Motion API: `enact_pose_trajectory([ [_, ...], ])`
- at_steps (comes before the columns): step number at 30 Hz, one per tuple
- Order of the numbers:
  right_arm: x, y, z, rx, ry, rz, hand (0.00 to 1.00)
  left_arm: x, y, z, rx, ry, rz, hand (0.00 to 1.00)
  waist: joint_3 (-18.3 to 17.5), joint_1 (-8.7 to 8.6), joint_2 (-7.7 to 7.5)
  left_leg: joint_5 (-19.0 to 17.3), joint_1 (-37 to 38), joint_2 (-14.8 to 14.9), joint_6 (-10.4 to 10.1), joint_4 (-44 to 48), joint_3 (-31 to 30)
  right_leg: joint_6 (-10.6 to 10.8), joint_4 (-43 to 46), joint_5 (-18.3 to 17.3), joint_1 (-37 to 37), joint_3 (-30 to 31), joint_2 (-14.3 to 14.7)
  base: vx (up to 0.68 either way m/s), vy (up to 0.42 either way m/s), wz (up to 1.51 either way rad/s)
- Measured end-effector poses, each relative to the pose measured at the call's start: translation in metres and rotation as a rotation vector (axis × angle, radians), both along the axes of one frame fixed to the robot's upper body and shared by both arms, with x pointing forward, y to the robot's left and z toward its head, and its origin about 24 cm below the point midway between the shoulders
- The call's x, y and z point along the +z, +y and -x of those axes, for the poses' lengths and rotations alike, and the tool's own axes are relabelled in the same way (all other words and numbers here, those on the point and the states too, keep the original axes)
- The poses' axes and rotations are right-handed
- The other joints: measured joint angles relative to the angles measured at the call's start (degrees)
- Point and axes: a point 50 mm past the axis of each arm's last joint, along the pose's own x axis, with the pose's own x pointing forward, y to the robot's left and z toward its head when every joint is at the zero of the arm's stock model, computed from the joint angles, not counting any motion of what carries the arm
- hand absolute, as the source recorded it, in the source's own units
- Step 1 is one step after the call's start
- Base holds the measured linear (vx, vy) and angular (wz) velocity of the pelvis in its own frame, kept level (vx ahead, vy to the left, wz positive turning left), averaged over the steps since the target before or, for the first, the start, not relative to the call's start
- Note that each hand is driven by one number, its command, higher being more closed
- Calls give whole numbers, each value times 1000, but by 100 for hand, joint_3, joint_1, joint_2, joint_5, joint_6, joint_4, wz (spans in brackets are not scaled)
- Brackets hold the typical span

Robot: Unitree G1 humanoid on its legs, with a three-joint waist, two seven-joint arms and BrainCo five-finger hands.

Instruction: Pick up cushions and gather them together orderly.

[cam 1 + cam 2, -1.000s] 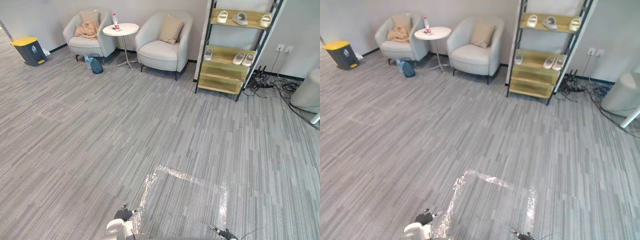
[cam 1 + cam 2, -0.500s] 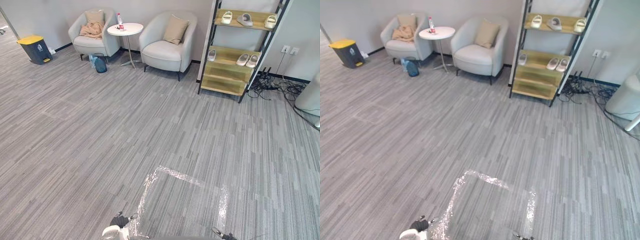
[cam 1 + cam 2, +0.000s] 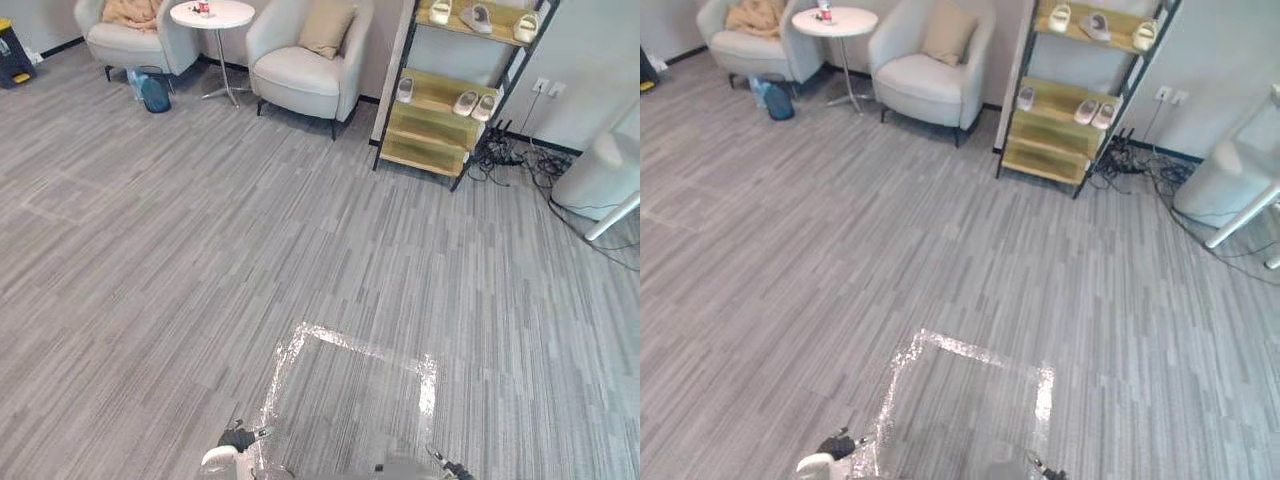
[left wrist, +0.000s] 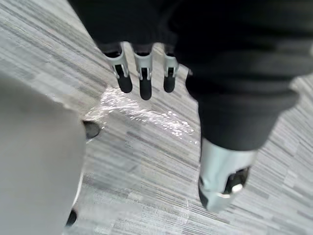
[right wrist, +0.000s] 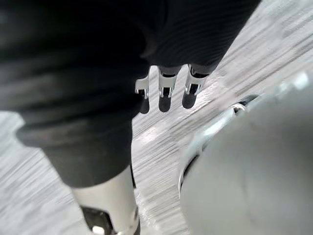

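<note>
Against the far wall, well apart from me, the tan cushion leans upright on the back of a pale grey armchair, at the rear edge of its seat. Just beside that chair stands a round white side table, and past the table a second armchair carries a crumpled tan cloth; I cannot tell whether a cushion lies with it. A blue bin sits on the grey striped floor between the second armchair and the table's foot. To the right of the cushion's chair, a wooden shelf rack holds pale slippers on two levels. A square of shiny tape marks the floor at my near end. My left hand hangs above the floor beside that tape, fingers straight and thumb apart, holding nothing. My right hand hangs over the floor too, fingers straight, empty
</note>
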Motion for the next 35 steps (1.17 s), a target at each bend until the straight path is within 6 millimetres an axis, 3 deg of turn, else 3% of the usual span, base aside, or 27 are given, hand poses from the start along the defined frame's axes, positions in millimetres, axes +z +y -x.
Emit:
enact_pose_trajectory([
  [4, 2, -3, -6, -15, -21, 9, 0, 1, -6, -5, -27, -8, 6, 0, 52, -47, 86, -112, 239, 71, -109, -161, -217, -265, -1401, 71, -382, -613, 313, 316, 39, 38],
  [6, 1, -3, -3, -21, -13, 9, 0, 0, -8, -3, -35, -4, 7, 0, 51, -71, 81, -192, 356, 74, -242, -119, -283, -430, -2050, 389, -289, -638, 435, 324, -97, 70],
  [7, 0, -3, 5, -35, 5, 5, 0, -1, -8, 0, -34, 3, 10, 0, 28, -103, 21, -348, 500, 38, -367, 92, -367, -697, -2329, 646, -112, -630, 446, 510, -209, 88],
  [8, 0, -9, 10, -50, 15, 17, 0, -2, -12, 4, -28, 9, 20, 0, -12, -126, 118, -529, 491, 169, -444, 559, -331, -900, -2279, 599, 38, -667, 524, 423, -184, 63],
  [9, 0, -10, 9, -48, 13, 21, 0, -2, -13, 5, -19, 7, 25, 0, -24, -100, 147, -547, 419, 207, -474, 821, -308, -909, -2309, 528, 96, -654, 561, 428, -222, 16],
  [11, 4, -14, -4, -13, -17, 41, 0, -2, -19, 5, 10, -3, 49, 0, -59, -105, 347, -477, -456, 579, -632, 3000, -156, -1009, -2737, 391, 583, -680, 846, 474, -251, -13],
  [12, 5, -16, -5, -6, -22, 50, 0, -2, -22, 4, 12, -5, 59, 0, -67, -107, 419, -383, -638, 678, -775, 3473, -140, -1044, -2804, 371, 676, -672, 926, 450, -187, -29],
  [13, 7, -16, -11, 21, -35, 59, 0, -1, -23, 1, 30, -17, 67, 0, -43, -89, 521, -196, -1096, 970, -837, 4609, -71, -1131, -3003, 315, 1005, -573, 1121, 446, -150, -44],
  [14, 7, -16, -14, 30, -43, 59, 0, 0, -24, -1, 30, -26, 68, 0, -14, -86, 474, -264, -1222, 1095, -815, 4984, 71, -1149, -3180, 304, 1350, -442, 1183, 432, -135, -53],
  [16, 8, -14, -19, 37, -54, 59, 0, 2, -21, -6, 26, -46, 57, 0, 37, -41, 339, -495, -1354, 1077, -710, 4744, 274, -1148, -3378, 304, 1757, -192, 1104, 376, -88, -63],
  [18, 10, -15, -25, 42, -70, 63, 0, 5, -25, -14, 15, -71, 62, 0, 35, -21, 313, -643, -1544, 945, -569, 3972, 204, -1147, -3401, 305, 1873, 35, 1012, 286, 32, -72],
  [19, 10, -15, -27, 43, -73, 62, 0, 6, -32, -18, -6, -81, 71, 0, 34, -9, 315, -643, -1636, 796, -539, 3168, -20, -1113, -3443, 301, 1938, 231, 970, 212, 172, -84],
  [21, 10, -16, -25, 44, -69, 66, 0, 6, -39, -20, -18, -84, 86, 0, -13, -12, 419, 68, -1630, 724, -499, 1993, -431, -899, -3444, 217, 1982, 444, 1068, 230, 203, -83],
  [22, 7, -9, -22, 45, -53, 42, 0, 6, -39, -21, -23, -78, 84, 0, -15, -7, 348, -50, -1483, 610, -585, 1953, -503, -738, -3461, 123, 2062, 688, 1021, 160, 145, -46],
  [24, 4, -2, -14, 51, -29, 23, 0, 6, -35, -23, -34, -76, 72, 0, -74, -43, 130, -48, -1314, 527, -583, 1748, -262, -645, -3384, 74, 1990, 878, 854, 141, 164, -51],
  [27, 1, 1, -2, 41, 4, 15, 0, 4, -27, -19, -37, -53, 51, 0, -157, -41, 15, -22, -1160, 383, -533, 1505, -29, -563, -3368, 106, 1876, 1169, 723, 74, 138, -43],
  [31, -1, 2, 8, 32, 35, 9, 0, 3, -23, -14, -32, -40, 41, 0, -188, -45, 45, 18, -995, 315, -469, 1272, 120, -510, -3519, 138, 1896, 1329, 671, 3, 53, -22],
  [35, -1, -6, 16, -11, 54, 18, 0, -1, -20, -5, -26, -2, 37, 0, -277, -43, 182, 110, -890, 285, -399, 1044, 244, -472, -3568, 164, 1822, 1495, 702, -3, -4, -18],
])
